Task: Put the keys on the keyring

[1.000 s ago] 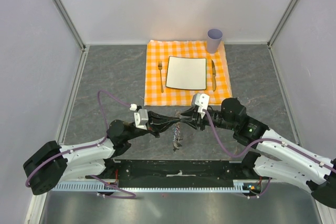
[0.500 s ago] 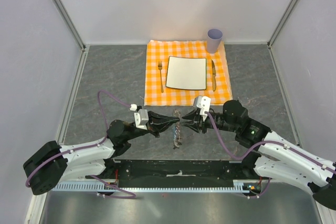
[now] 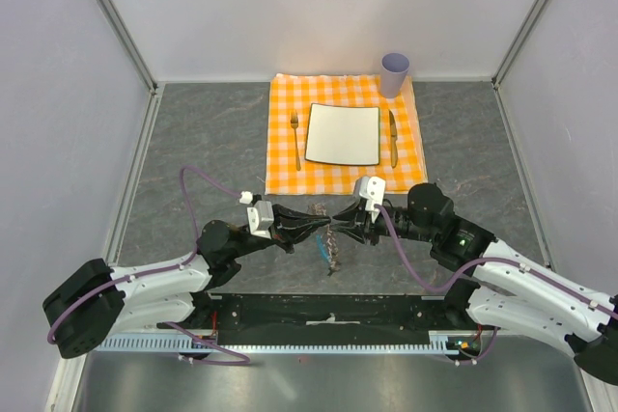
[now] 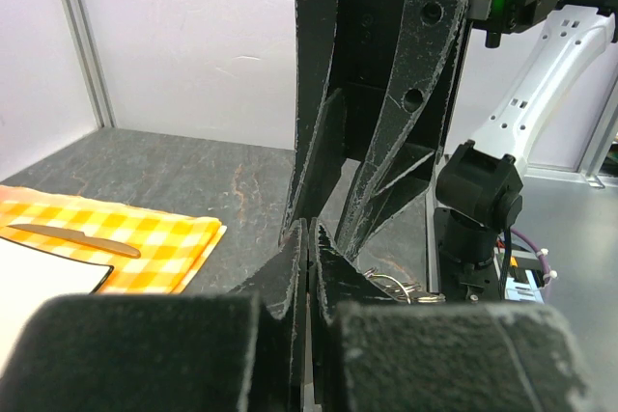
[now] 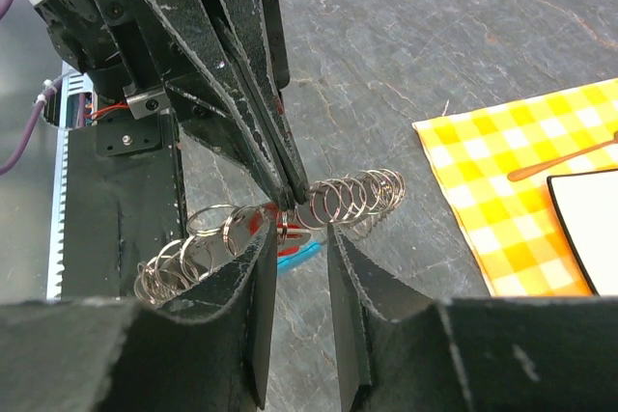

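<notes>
The keyring [image 5: 352, 202] is a chain of silvery rings with a blue tab [image 5: 301, 255] under it. It hangs off the table between the two arms, and shows in the top view as the keyring [image 3: 331, 250]. My left gripper [image 3: 325, 229] is shut on one of its rings; its tips [image 5: 294, 190] pinch the chain's middle. A key with a red head [image 5: 263, 229] hangs just under that pinch. My right gripper [image 5: 301, 243] faces the left one with its jaws apart, the key's metal just inside the left pad [image 5: 253, 277]. In the left wrist view my shut fingers [image 4: 297, 272] hide most of the rings [image 4: 391, 284].
An orange checked cloth [image 3: 285, 173] lies at the back with a white square plate [image 3: 343, 134], a fork [image 3: 295, 140] and a knife [image 3: 393, 138] on it. A purple cup [image 3: 394, 72] stands at its far right corner. A black rail [image 3: 328, 311] runs along the near edge.
My right gripper has barely moved. The hanging chain has swung slightly right. The left gripper has stayed shut on the chain.
</notes>
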